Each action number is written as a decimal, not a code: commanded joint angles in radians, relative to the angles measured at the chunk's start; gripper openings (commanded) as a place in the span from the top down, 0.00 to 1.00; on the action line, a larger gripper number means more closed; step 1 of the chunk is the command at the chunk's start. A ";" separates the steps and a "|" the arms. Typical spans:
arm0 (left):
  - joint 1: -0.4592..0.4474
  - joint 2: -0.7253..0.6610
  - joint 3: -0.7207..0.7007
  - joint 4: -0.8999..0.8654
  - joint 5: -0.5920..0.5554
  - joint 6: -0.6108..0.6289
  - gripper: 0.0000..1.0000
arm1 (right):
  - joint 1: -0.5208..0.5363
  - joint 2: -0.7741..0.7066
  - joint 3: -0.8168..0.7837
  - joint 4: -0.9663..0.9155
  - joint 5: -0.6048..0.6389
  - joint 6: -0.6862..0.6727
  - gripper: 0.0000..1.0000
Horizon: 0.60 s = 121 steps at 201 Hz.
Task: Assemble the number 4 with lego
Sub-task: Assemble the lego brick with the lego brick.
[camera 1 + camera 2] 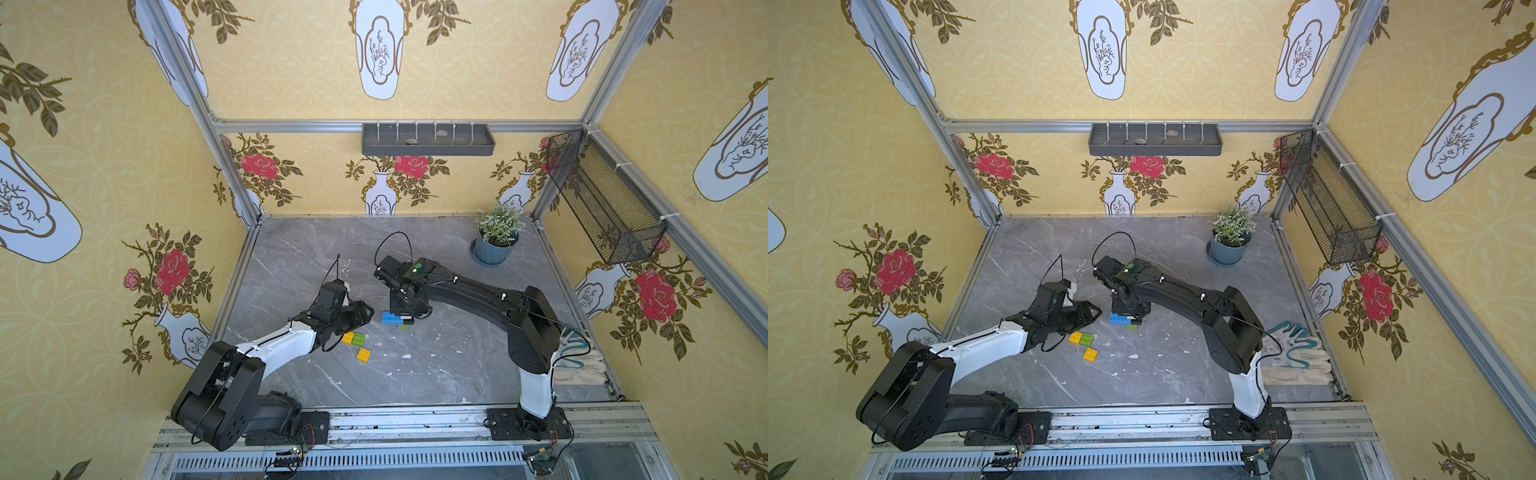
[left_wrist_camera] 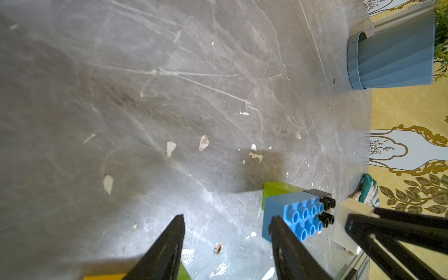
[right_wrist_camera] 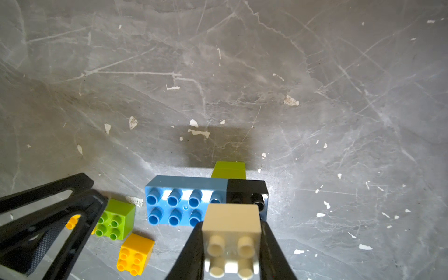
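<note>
ASSEMBLY IN PROGRESS: The right fingers (image 3: 190,252) pinch a white brick (image 3: 232,218) just above the spot where the blue bar (image 3: 184,201) meets the black brick (image 3: 247,191) of the half-built number 4 (image 1: 397,319). The figure rests in the middle of the desk (image 3: 218,72), with a lime green brick (image 3: 230,168) beneath it. The step in hand appears to be adding the white piece; next it likely needs squaring to the cluster and a firm press. The right arm arches over with its wrist aimed down. The left arm lies low, its fingers (image 2: 169,247) spread and empty near the blue bar, over a loose green brick (image 3: 116,218) and a loose yellow brick (image 3: 134,252).
</note>
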 commanded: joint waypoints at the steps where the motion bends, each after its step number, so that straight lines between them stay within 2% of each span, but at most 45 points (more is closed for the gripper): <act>1: 0.001 0.007 0.002 0.014 0.008 0.013 0.41 | 0.004 0.007 -0.004 0.024 -0.010 -0.006 0.84; 121: 0.001 0.016 0.003 0.018 0.013 0.014 0.41 | 0.002 0.007 -0.014 0.043 -0.005 -0.014 0.84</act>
